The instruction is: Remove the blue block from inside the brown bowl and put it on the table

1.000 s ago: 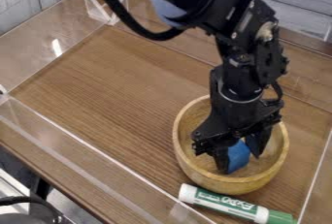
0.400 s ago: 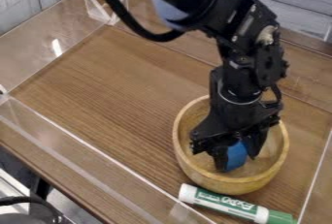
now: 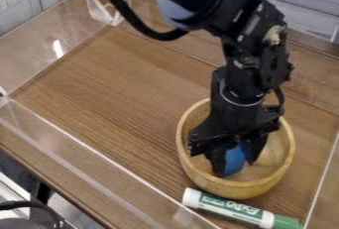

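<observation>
While the blue block (image 3: 235,161) sits inside my brown bowl (image 3: 277,171), my gripper (image 3: 228,156) has its fingers pinched on it. Just beside the bowl, on the table (image 3: 126,94), lies a green-and-white marker (image 3: 240,209); its writing reads EXPO.

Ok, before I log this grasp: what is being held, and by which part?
The blue block, seemingly; the fingers hide exactly where it's gripped.

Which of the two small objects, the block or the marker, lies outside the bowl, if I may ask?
The green-and-white marker, on the table; the blue block is inside the bowl.
</observation>
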Action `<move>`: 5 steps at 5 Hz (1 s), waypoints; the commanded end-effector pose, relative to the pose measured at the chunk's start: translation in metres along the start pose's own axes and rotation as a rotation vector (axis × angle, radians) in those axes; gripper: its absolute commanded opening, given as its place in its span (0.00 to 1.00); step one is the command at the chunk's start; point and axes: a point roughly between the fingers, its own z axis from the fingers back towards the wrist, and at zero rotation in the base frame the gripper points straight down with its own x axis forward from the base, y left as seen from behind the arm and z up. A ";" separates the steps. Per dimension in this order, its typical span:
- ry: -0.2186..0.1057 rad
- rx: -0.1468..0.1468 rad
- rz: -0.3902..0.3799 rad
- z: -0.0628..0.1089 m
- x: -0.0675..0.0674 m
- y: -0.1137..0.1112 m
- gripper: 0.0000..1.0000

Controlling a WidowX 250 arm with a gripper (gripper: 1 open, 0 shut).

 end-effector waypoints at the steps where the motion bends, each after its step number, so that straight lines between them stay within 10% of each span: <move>1: -0.035 -0.066 -0.027 0.022 0.004 -0.013 0.00; 5: -0.083 -0.075 -0.121 0.075 0.017 -0.004 0.00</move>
